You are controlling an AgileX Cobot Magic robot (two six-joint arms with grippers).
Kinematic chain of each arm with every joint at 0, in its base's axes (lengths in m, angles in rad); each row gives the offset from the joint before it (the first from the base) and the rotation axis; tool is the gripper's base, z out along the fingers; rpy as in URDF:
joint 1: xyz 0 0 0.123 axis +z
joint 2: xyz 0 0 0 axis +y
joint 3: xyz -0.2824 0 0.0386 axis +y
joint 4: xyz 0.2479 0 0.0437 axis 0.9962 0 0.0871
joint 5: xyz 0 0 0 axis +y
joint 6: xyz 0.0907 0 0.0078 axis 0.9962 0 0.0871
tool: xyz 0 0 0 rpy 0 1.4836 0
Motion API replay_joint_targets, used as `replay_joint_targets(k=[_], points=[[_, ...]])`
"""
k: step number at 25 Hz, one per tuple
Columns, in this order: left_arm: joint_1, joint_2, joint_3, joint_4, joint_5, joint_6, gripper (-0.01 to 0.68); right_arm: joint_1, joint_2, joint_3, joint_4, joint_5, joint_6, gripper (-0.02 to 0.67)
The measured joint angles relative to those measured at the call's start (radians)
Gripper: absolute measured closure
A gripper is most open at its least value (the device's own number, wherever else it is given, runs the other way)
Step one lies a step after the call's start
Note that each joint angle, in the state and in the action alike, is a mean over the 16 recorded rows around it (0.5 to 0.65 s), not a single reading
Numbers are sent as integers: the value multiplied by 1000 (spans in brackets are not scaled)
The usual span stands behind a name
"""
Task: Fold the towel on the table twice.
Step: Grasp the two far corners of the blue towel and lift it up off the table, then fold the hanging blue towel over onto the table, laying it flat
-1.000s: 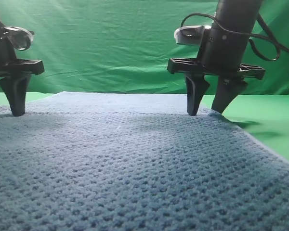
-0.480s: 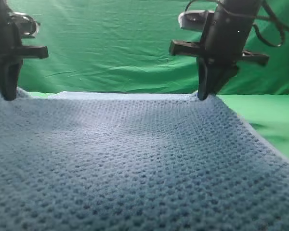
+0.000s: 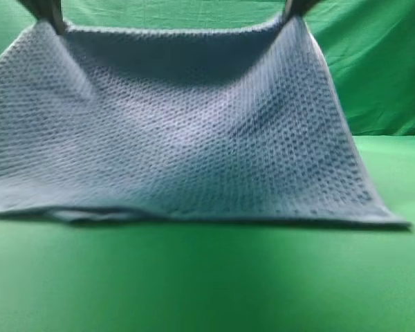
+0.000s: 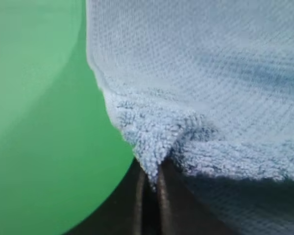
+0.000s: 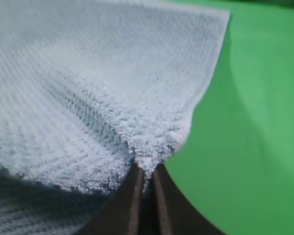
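Note:
The blue-grey waffle-knit towel [image 3: 187,131] hangs like a sheet from two points partway along its side edges, its lower edge resting on the green table [image 3: 207,283]. My left gripper [image 3: 50,15] is shut on the left side edge and my right gripper [image 3: 296,8] is shut on the right side edge; only their tips show at the top of the exterior view. In the left wrist view the gripper [image 4: 149,183] pinches a bunched part of the towel's side edge. In the right wrist view the gripper [image 5: 146,182] pinches the other side edge of the towel [image 5: 88,83].
A wrinkled green fabric backdrop [image 3: 380,69] hangs behind the table. Bare green table surface lies in front of the towel's lower edge and to its right [image 3: 401,173].
Both grippers closed on the side edges and rose, lifting the towel's middle off the table. The towel now hangs upright, and the near edge has pulled back from the camera.

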Motion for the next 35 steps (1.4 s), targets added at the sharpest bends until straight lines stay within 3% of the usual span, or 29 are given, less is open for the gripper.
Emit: replay_joint_targets(k=[8,17,35], points=[[0,-2,-156,-157,-139,102,673,-11,57,-280,-51,0,-7,649],[0,-2,-227,-270,-283,191,673,-33,158,-509,-80,25,-8,649],[0,-22,-242,-274,-137,183,673,-43,112,-562,-80,303,-54,649]])
